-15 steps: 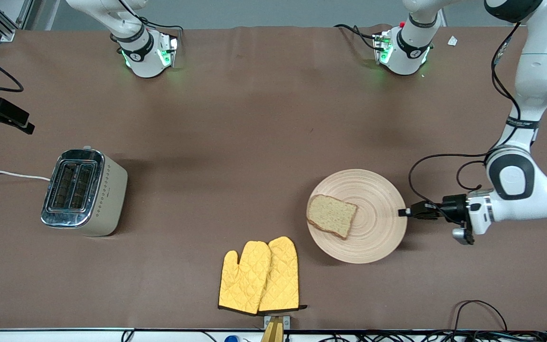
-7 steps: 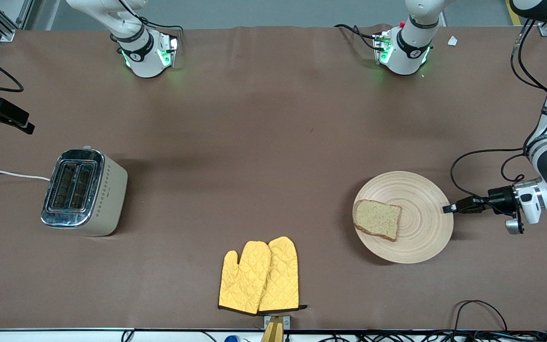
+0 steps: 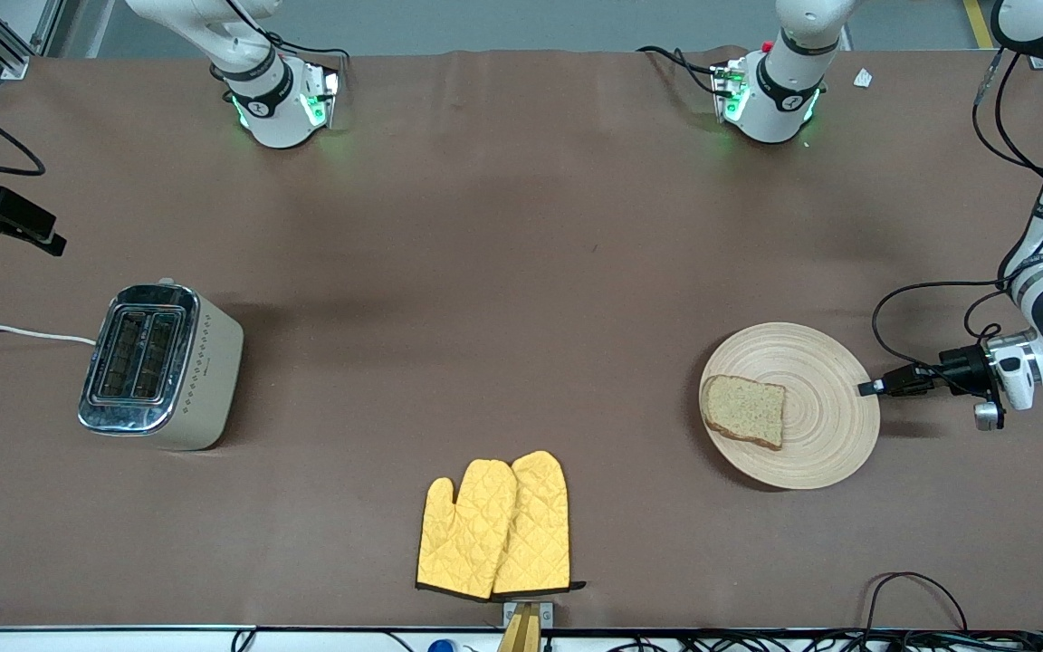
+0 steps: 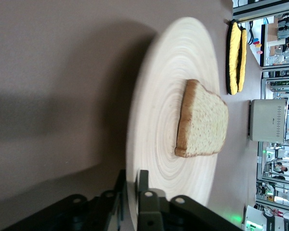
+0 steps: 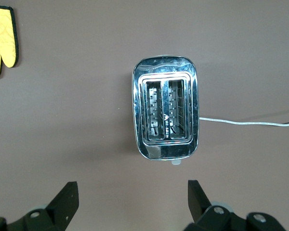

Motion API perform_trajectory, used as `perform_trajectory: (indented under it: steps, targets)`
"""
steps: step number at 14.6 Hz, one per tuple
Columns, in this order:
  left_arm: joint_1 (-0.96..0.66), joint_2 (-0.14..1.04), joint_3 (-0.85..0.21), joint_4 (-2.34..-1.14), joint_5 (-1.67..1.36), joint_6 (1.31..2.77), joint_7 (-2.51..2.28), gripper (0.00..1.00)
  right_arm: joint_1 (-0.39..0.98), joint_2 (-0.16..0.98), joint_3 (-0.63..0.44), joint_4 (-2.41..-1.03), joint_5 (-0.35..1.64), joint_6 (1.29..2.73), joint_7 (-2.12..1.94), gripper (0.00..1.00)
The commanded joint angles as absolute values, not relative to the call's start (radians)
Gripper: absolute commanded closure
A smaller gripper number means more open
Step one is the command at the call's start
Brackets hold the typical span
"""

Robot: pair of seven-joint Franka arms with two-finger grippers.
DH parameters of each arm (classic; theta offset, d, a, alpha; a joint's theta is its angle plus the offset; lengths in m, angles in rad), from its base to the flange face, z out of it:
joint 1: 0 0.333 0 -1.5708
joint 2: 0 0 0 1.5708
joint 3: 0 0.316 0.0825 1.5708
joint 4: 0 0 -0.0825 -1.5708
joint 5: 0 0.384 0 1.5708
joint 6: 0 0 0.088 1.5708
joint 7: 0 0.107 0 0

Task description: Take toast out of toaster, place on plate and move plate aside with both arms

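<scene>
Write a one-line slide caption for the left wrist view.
Left gripper fingers astride the rim of the wooden plate, toast lying on it.

A matte brown cloth-covered table point(image 3: 503, 272) fills the scene under even light. Grey floor point(image 3: 503, 23) shows past its top edge.

The table point(image 3: 503, 272) is viewed from a high camera facing both arm bases. The plate point(image 4: 159, 139) and toast point(image 4: 202, 120) are viewed at close range and low angle along the tabletop from the left wrist camera. The toaster point(image 5: 166, 113) is viewed straight down from the right wrist camera. Toaster and oven mitts point(image 3: 496, 525) are shared by all three views.
</scene>
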State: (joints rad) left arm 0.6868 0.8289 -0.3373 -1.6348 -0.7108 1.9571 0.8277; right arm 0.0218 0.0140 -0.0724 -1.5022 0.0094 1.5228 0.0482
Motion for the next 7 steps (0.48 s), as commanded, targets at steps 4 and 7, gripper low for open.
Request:
perform_trajectory:
  steps: [4,7]
  targets:
    - [0.686,0.818,-0.347,-1.573,-0.668,1.936,0.787,0.00,0.020,0.012,-0.069,-1.505,0.003,1.525,0.052,0.00]
    - [0.683,0.807,-0.362,-1.482,-0.485,1.928,0.658,0.00,0.017,0.011,-0.071,-1.517,0.003,1.529,0.052,0.00]
